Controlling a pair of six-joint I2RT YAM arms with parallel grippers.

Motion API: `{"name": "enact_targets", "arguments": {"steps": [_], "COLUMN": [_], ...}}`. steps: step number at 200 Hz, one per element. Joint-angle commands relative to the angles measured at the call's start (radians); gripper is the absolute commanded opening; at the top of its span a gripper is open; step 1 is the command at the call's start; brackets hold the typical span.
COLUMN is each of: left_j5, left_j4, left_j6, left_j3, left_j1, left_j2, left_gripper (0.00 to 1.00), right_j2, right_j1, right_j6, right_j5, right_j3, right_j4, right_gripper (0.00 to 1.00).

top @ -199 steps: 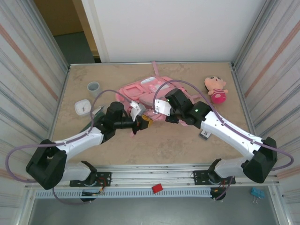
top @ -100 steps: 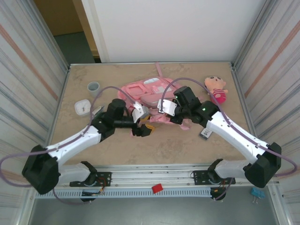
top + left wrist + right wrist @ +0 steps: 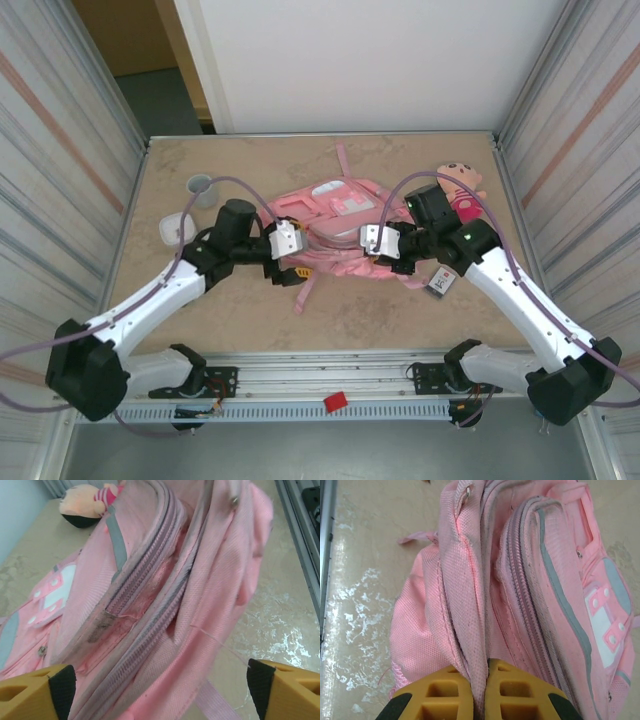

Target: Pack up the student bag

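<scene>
Bag [image 3: 560, 605] edge inside right gripper [image 3: 479, 674]

Far right on the table [image 3: 400, 320], plush doll [image 3: 460, 183] lying down; far left, grey cup [image 3: 200, 186] upright, small white box [image 3: 175, 228] just nearer.

On the beige marbled bench [image 3: 350, 310]: student bag [image 3: 335, 205] mid-bench, plush doll [image 3: 462, 195] far right, grey cup [image 3: 200, 187] and small white box [image 3: 176, 228] at left.

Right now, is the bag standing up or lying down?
Lying down. The bag lies on the table, its front pockets facing up at the top camera.
</scene>
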Motion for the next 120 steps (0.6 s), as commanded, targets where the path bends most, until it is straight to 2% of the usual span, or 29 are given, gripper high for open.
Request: {"name": "enact_targets", "arguments": {"steps": [1,25,36,45,60,66,74,83,87,99,120], "left_j5": [0.064,0.073,0.090,0.106,0.133,0.150,0.170,0.178,0.177,0.161,0.140], "left_j4": [0.003,0.071,0.102,0.113,0.118,0.121,0.140,0.175,0.185,0.200,0.158], "left_j6": [0.075,0.064,0.050,0.037,-0.004,-0.024,-0.072,-0.153,-0.195,-0.324,-0.498], "left_j3": [0.062,0.063,0.064,0.072,0.087,0.089,0.086,0.082,0.081,0.088,0.117], "left_j1": [-0.014,-0.034,-0.039,-0.038,-0.040,-0.040,-0.039,-0.039,-0.040,-0.039,-0.039], "left_j2": [0.047,0.090,0.107,0.120,0.130,0.129,0.126,0.126,0.128,0.138,0.161], "left_gripper": [0.99,0.95,0.86,0.74,0.40,0.30,0.22,0.13,0.09,0.00,0.00], "right_j2": [-0.029,-0.023,-0.023,-0.022,-0.026,-0.032,-0.043,-0.059,-0.068,-0.093,-0.121], "right_j1": [-0.016,-0.025,-0.032,-0.038,-0.054,-0.058,-0.062,-0.061,-0.061,-0.054,-0.027], "right_j6": [-0.013,-0.010,-0.006,0.008,0.057,0.090,0.161,0.264,0.325,0.550,0.982], "right_j5": [-0.150,-0.164,-0.170,-0.169,-0.166,-0.158,-0.140,-0.110,-0.093,-0.021,0.185], "right_j3": [0.019,0.013,0.012,0.010,0.002,-0.008,-0.023,-0.041,-0.041,-0.020,0.051], "right_j4": [0.046,0.044,0.044,0.045,0.054,0.067,0.088,0.111,0.120,0.113,0.040], "right_gripper": [0.00,0.00,0.00,0.00,0.00,0.01,0.07,0.19,0.25,0.35,0.45]}}
